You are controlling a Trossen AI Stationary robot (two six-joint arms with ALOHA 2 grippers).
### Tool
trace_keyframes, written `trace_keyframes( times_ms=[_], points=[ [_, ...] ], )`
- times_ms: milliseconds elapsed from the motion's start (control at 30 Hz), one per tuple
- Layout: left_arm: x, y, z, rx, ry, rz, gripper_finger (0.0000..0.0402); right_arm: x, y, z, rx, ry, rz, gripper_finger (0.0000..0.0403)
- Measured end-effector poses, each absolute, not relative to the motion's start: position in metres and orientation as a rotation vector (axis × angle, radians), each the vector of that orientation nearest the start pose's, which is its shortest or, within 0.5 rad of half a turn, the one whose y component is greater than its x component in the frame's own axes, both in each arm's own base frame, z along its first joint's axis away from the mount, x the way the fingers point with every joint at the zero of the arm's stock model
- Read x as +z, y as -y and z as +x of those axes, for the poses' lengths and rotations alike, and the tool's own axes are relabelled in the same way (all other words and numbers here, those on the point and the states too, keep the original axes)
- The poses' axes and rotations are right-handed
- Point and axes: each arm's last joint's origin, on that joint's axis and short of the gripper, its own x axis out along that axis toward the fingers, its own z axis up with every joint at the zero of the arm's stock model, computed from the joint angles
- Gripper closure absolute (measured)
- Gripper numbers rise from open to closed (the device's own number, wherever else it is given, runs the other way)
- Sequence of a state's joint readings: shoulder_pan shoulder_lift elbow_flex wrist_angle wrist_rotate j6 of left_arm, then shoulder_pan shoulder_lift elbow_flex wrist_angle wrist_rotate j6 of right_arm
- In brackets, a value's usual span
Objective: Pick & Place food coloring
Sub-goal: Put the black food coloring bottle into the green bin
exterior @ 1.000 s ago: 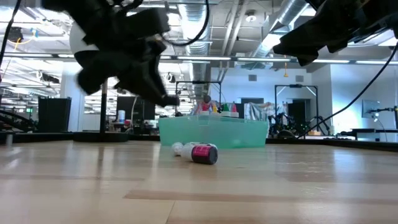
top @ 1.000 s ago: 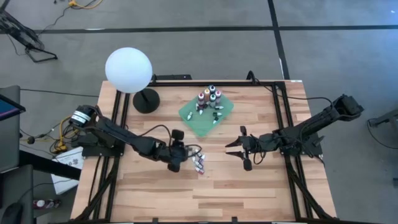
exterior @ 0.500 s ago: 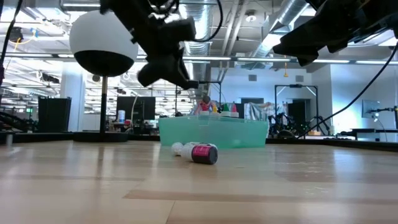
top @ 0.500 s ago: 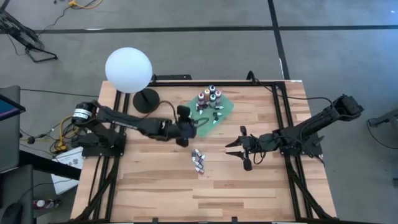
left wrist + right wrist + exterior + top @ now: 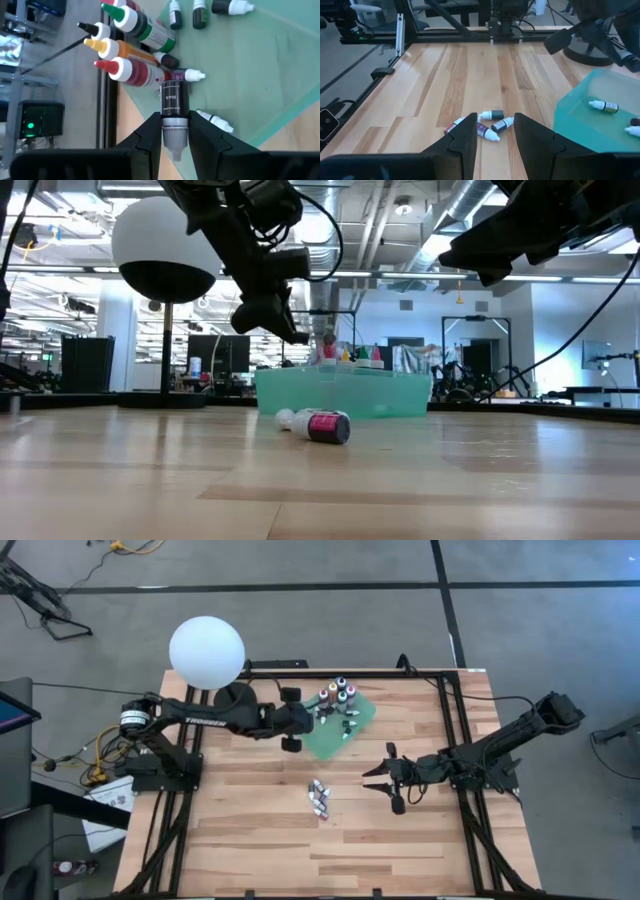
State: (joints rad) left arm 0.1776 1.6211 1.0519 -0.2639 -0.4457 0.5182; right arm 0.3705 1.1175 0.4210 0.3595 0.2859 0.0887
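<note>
Left gripper (image 5: 175,137) clamping a bottle labelled "Black" (image 5: 174,98) over green bin (image 5: 250,65), right gripper (image 5: 495,135) parted, empty

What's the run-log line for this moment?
left gripper: holds black vial, above green bin | right gripper: open, idle | vials: on table

Both arms were matte black, built of slim boxy links on black bases bolted to the table's black frame rails. The left arm (image 5: 215,720) carried white lettering along its forearm link, a silver-ringed shoulder motor and a looping black cable. The right arm (image 5: 500,745) ended in two dark, angular fingers.
</note>
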Motion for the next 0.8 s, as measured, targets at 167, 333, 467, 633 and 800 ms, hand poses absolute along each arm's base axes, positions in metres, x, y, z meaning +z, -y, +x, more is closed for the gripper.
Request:
trace_keyframes(
  times_ms=[167,333,467,633,800],
  points=[
    [0.216,-0.07,0.328,0.332,-0.974,0.601,0.0328,0.198,-0.072,0.209,0.069,-0.322,-0.021,0.0282],
    [0.209,-0.067,0.332,0.293,-0.995,0.649,0.0328,0.198,-0.072,0.209,0.069,-0.322,-0.021,0.0282],
    [0.205,-0.073,0.338,0.306,-1.011,0.654,0.0328,0.198,-0.072,0.209,0.069,-0.321,-0.021,0.0282],
    [0.191,-0.077,0.353,0.281,-1.109,0.678,0.0328,0.198,-0.072,0.209,0.068,-0.322,-0.011,0.0282],
    [0.188,-0.082,0.373,0.286,-1.19,0.715,0.0328,0.198,-0.072,0.209,0.067,-0.329,-0.014,0.0282]
  ],
)
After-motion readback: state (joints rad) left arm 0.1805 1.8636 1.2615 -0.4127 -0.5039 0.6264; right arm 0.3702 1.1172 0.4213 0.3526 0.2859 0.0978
